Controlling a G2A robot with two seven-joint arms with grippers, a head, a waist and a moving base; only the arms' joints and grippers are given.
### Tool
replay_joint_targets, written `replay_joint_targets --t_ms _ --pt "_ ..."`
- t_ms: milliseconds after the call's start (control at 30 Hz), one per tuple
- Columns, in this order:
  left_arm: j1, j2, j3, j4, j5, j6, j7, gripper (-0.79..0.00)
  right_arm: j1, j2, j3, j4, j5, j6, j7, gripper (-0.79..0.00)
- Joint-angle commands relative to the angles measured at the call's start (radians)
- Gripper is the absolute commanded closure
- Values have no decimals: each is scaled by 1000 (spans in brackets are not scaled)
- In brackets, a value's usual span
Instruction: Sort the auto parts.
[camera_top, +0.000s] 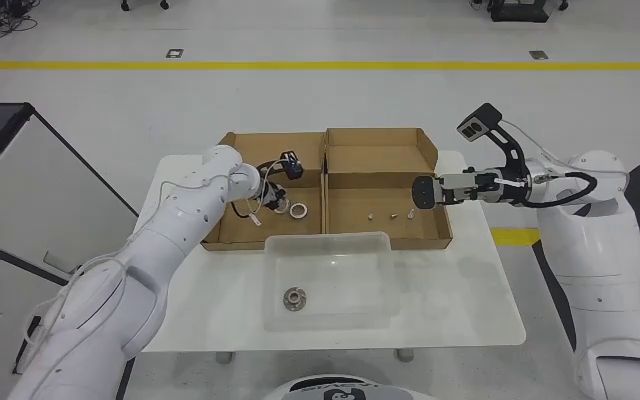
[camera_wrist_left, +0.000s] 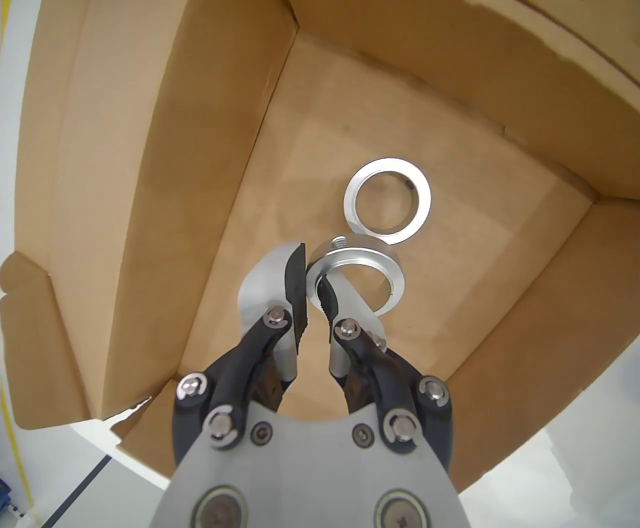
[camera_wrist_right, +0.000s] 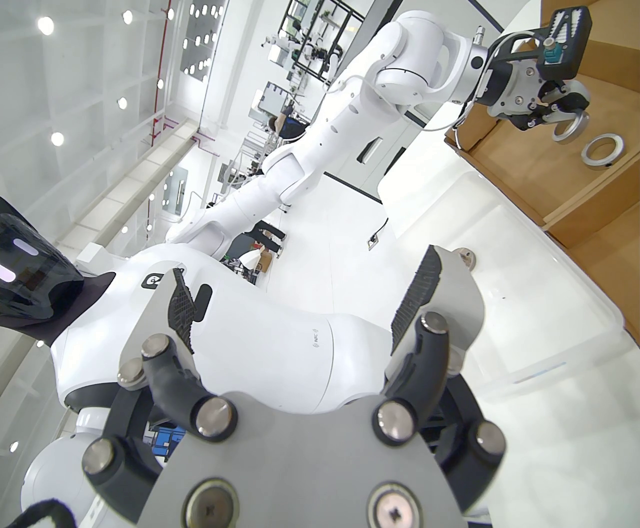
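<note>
Where the worktop (camera_top: 480, 310) lies nearest the robot, a clear bin (camera_top: 375, 240) holds one round metal part (camera_top: 293, 297). At 12 o'clock from the bin sits a cardboard box (camera_top: 325, 150). In its near left compartment the left pincer (camera_wrist_left: 310, 275) pinches a metal ring (camera_wrist_left: 360, 256) by the rim, one fingertip inside the hole and one outside. A second ring (camera_wrist_left: 350, 202) lies flat on the box floor just beside, at 3 o'clock. Farther toward 3 o'clock, over the box's right half, the right pincer (camera_wrist_right: 306, 262) hangs spread wide.
</note>
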Motion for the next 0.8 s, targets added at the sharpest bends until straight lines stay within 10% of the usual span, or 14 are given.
replay_joint_targets --t_ms 0,233,400,667,767 --pt "-3 -4 6 16 19 -3 10 0 0 0 0 0 0 0 0 -785" --pt "-10 -16 14 57 41 -5 31 0 0 0 0 0 0 0 0 -785" --pt "-15 -21 11 79 41 -10 36 -326 0 0 0 0 0 0 0 -785" --pt "-21 -24 -2 98 44 -15 70 -366 0 0 0 0 0 0 0 -785" --pt "-29 -22 -16 95 38 -13 78 -517 0 0 0 0 0 0 0 -785"
